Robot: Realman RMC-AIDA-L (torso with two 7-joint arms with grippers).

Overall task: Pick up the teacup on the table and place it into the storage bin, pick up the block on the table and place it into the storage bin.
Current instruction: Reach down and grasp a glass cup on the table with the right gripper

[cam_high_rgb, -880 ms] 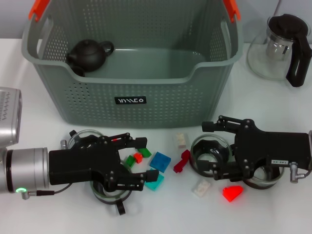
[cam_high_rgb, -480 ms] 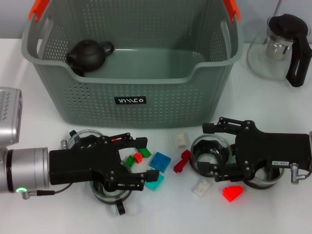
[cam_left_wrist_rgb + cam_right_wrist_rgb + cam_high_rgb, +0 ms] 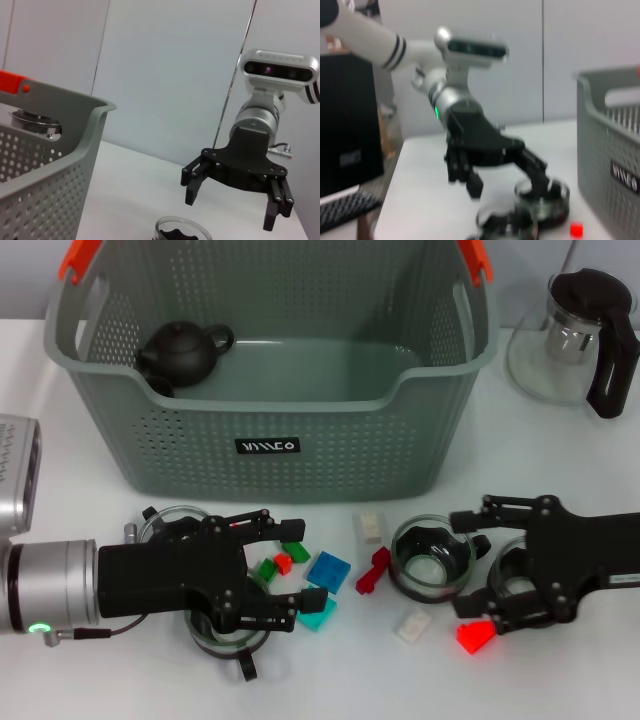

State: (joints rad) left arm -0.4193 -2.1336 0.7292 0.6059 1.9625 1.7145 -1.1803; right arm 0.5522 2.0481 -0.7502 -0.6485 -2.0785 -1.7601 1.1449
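The right gripper hovers open-fingered just right of the nearest glass teacup, which sits in front of the storage bin. The left gripper, also spread wide, hangs over another cup and the blocks.

Both grippers, the left gripper and the right gripper, are matt black with linked fingers; the left wrist is a silver cylinder with a green light.
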